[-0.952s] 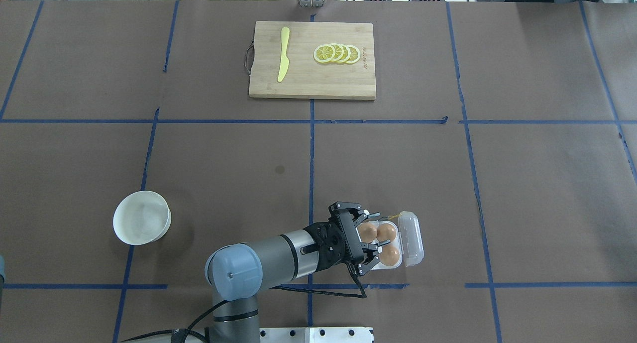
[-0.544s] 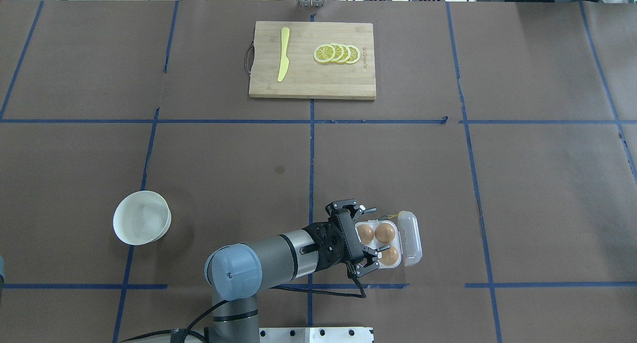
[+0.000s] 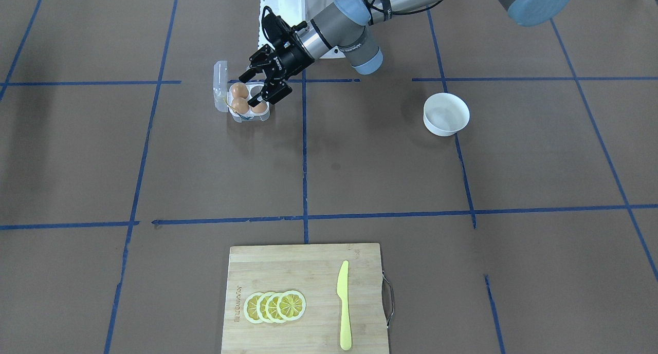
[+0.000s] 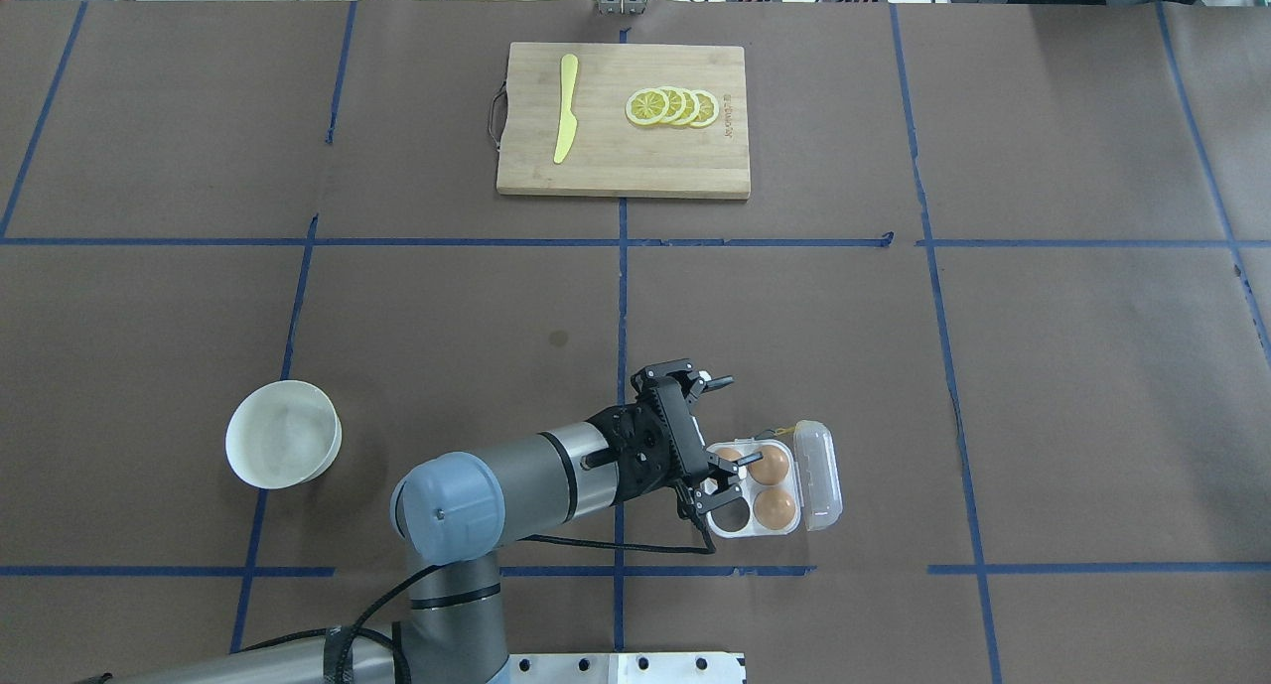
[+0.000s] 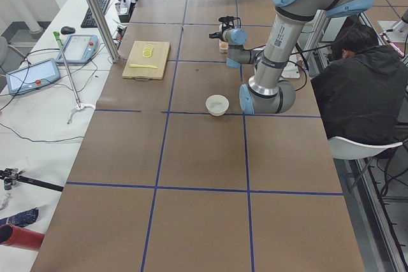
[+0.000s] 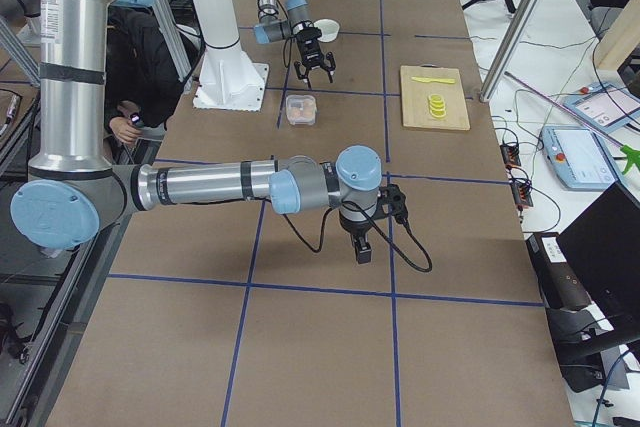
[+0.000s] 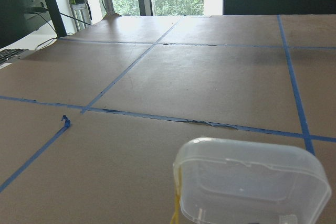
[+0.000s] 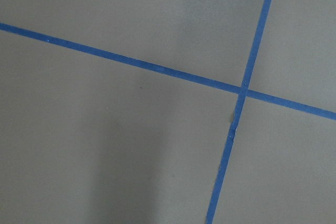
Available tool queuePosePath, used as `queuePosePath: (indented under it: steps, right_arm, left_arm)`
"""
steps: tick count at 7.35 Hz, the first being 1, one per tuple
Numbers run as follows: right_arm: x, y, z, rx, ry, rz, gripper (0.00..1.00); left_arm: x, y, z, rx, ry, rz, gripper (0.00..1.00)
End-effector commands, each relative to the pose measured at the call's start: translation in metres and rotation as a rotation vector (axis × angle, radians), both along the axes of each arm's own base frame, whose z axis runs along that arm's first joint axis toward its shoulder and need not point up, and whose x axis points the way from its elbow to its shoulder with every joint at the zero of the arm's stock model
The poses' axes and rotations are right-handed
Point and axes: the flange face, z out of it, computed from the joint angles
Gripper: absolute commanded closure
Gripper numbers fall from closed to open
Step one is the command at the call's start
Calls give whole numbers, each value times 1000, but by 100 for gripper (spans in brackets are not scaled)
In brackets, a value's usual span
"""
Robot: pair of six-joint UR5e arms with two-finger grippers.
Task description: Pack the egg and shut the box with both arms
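We judge the packing to be nearly or fully done, with the closing left to do. The box sits on the worktop near the robot's base, and 3 of its 4 cups hold brown eggs. The egg closest to the left end effector rests in the cup on the side away from the lid. The cup beside it, nearer the robot, holds nothing. The lid is hinged open along the box's far side from the left arm.

The left end effector hovers over the box's edge with its fingers spread wide, pinching nothing. The right end effector hangs over bare worktop, well apart from the box. It shows in the side view, with its fingers spread wide.

We see no loose egg anywhere, so we cannot say whether a 4th is due. What remains is folding the lid down and pressing it closed, which calls for both arms.
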Motion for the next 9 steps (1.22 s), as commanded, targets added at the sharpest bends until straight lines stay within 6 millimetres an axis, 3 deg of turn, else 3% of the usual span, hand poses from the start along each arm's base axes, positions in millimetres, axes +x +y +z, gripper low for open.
queuePosePath:
  steps: [1, 2, 3, 4, 6, 7, 8, 9]
  right_arm:
    - [0, 1, 0, -2, -1, 0, 0]
    - [0, 1, 1, -3, -1, 0, 0]
    - [0, 0, 1, -2, -1, 0, 0]
    - [0, 1, 1, -3, -1, 0, 0]
    - [0, 1, 1, -4, -1, 1, 0]
    - [0, 1, 1, -3, -2, 1, 0]
    - [0, 2, 1, -4, -1, 1, 0]
    - [0, 2, 1, -5, -3, 1, 0]
  left_arm:
    - [-50, -41, -18, -92, -121, 33, 18]
    - [-81, -67, -8, -180, -204, 76, 20]
    - [-126, -106, 5, -269, -324, 73, 20]
    - [-170, -130, 32, -369, -371, 76, 0]
    - [-261, -181, 116, -545, -475, -34, 0]
    - [-323, -209, 128, -673, -511, -85, 0]
    - [-385, -219, 168, -807, -557, -168, 0]
    - [-433, -221, 224, -913, -586, -214, 0]
